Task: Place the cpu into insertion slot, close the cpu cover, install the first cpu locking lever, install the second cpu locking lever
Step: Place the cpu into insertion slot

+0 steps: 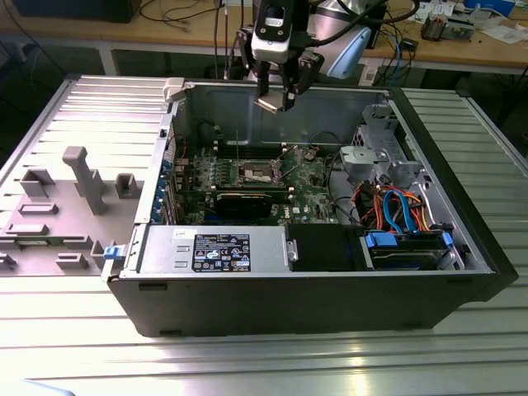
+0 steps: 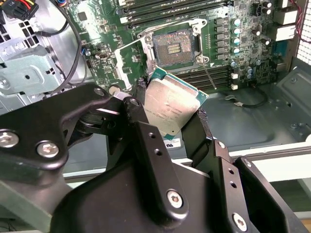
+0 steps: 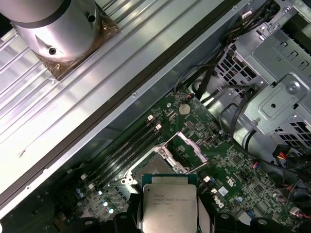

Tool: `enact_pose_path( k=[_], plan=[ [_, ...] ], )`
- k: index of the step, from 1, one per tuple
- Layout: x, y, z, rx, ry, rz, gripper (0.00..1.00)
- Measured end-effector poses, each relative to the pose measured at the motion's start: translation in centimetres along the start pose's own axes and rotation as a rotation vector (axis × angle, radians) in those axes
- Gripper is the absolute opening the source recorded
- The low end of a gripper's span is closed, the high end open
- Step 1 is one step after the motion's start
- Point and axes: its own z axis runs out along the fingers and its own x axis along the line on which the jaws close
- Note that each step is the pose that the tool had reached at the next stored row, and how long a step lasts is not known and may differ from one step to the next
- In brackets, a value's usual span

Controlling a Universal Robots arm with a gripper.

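Observation:
My gripper (image 1: 276, 99) hangs over the far side of the open computer case, shut on the cpu (image 1: 269, 103). In both wrist views the cpu (image 2: 170, 104) (image 3: 170, 208) is a flat square chip with a silver-grey top, pinched at two opposite edges by black fingers (image 2: 203, 128). It is held in the air, well above the motherboard. Below it lies the insertion slot (image 2: 175, 47) (image 3: 151, 170) (image 1: 254, 172), uncovered, with its tan contact field showing. The cpu cover (image 2: 127, 60) (image 3: 190, 145) stands tipped up from one side of the slot. A thin lever (image 2: 209, 76) sticks up beside the slot.
Long black memory slots (image 2: 160, 7) flank the socket. A black expansion card (image 1: 247, 200), a power supply (image 1: 219, 252) and a drive cage (image 1: 375, 153) with blue and orange cables (image 1: 396, 206) crowd the case. A grey fixture board (image 1: 74, 198) lies at the exterior view's left.

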Motion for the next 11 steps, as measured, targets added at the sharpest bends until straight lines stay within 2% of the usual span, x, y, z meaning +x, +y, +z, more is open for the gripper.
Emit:
enact_pose_path(
  k=[5,11],
  plan=[
    [0.06,-0.06,0.02,-0.0004,-0.0022,0.027,0.54],
    [0.14,-0.13,0.02,-0.0004,-0.0024,0.029,0.54]
  ],
)
